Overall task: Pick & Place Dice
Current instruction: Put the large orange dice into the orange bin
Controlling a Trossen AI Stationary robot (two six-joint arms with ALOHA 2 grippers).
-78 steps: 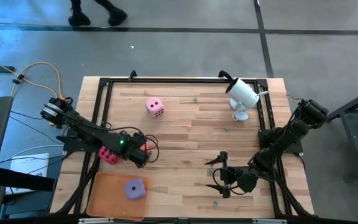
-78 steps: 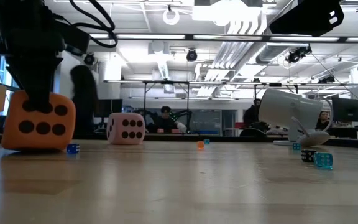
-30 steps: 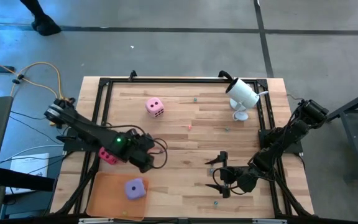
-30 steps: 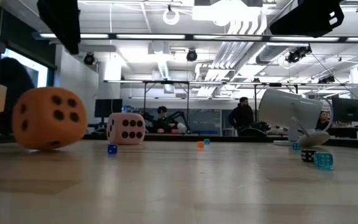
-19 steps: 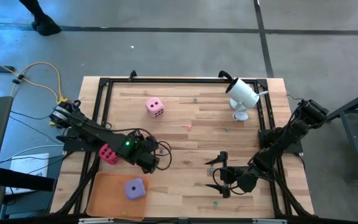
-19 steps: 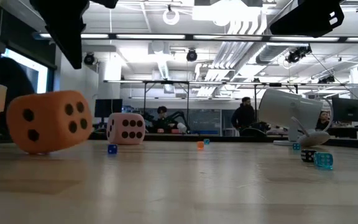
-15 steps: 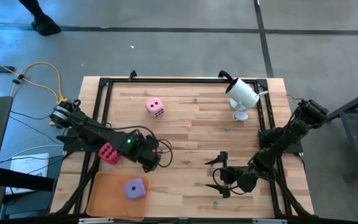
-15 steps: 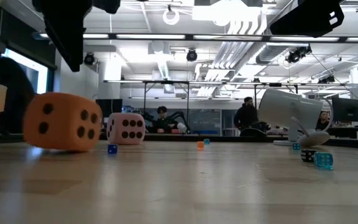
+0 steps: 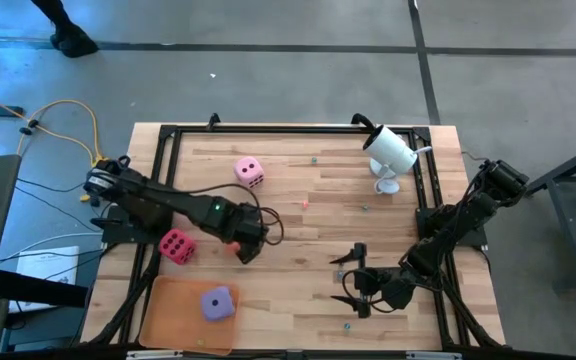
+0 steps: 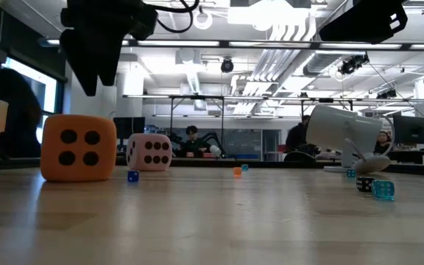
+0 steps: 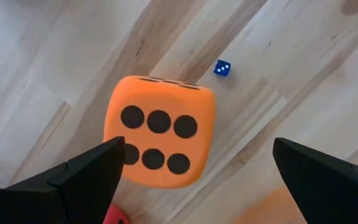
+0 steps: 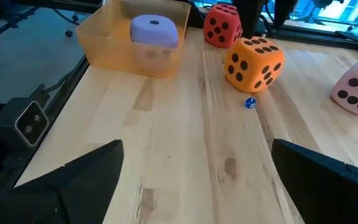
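The orange die (image 11: 160, 140) rests flat on the wooden table, six pips up; the low view shows it too (image 10: 78, 156). My left gripper (image 11: 199, 144) hangs open above it, pointing down, clear of it (image 9: 248, 248). The magenta die (image 9: 175, 244) lies just left of it. The light pink die (image 9: 249, 172) sits farther back. The purple die (image 9: 216, 303) lies in the orange tray (image 9: 163, 310) at the near left. My right gripper (image 9: 351, 283) waits open at the near right.
A white tilted cylinder on a small stand (image 9: 390, 152) is at the far right. Tiny dice are scattered about, one blue (image 11: 223, 68) beside the orange die. A black frame (image 9: 168, 135) borders the table. People move in the room behind.
The orange die has tumbled over on the table, shifted a little toward the right and settled flat. My left gripper, above it, has swung toward the table's right and a little toward the far edge, rolling its wrist somewhat.
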